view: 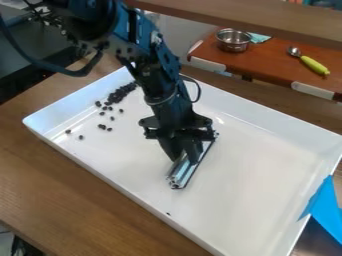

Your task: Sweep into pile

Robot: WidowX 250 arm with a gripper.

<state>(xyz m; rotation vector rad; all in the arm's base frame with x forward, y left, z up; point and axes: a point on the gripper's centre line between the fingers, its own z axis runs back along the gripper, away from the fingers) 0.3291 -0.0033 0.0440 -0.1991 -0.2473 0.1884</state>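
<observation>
Well, those dark beans [121, 93] lie partly heaped, partly strewn at the upper left of the white tray [250, 182]; with the gripper [186, 157] pinching the metal scraper [179, 175] aslant, a hasty stroke could scatter strays.

- The white tray [260, 170] looks quite bright, in soft light.
- Small glints are on the metal bowl [233, 44].
- The upper left corner is rather dim.

Looks like smooth, glossy plastic for tray [250, 185]; matt, grained wood for desk [67, 190] along tray's edges; shiny metal for bar [180, 175]; polished metal for bowl [233, 42] beyond tray's far edge.
</observation>
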